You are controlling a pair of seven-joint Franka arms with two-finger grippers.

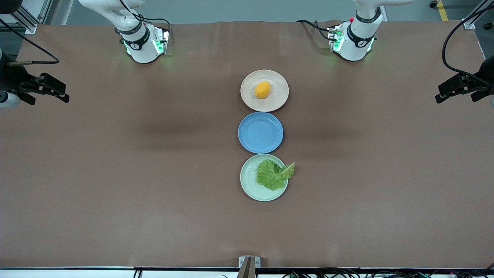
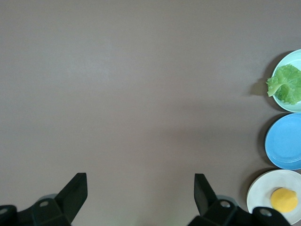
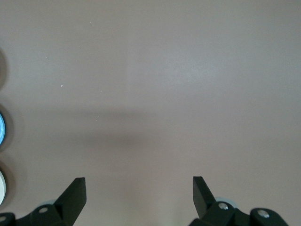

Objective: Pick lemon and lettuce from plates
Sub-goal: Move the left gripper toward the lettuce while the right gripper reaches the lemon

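Observation:
The lemon (image 1: 262, 89) lies on the beige-pink plate (image 1: 247, 96), the plate farthest from the front camera. The lettuce (image 1: 274, 174) lies on the mint green plate (image 1: 249, 181), the nearest one, and its edge overhangs the rim toward the left arm's end. My left gripper (image 1: 439, 94) is open and empty over the table's left-arm end. Its wrist view (image 2: 141, 181) shows the lemon (image 2: 284, 199) and the lettuce (image 2: 287, 84) well off to one side. My right gripper (image 1: 66, 92) is open and empty over the right-arm end, above bare table in its wrist view (image 3: 138, 184).
An empty blue plate (image 1: 260, 132) sits between the two task plates, so the three form a line down the middle of the brown table. The arm bases stand along the table's edge farthest from the front camera. A small bracket (image 1: 249, 262) sits at the nearest edge.

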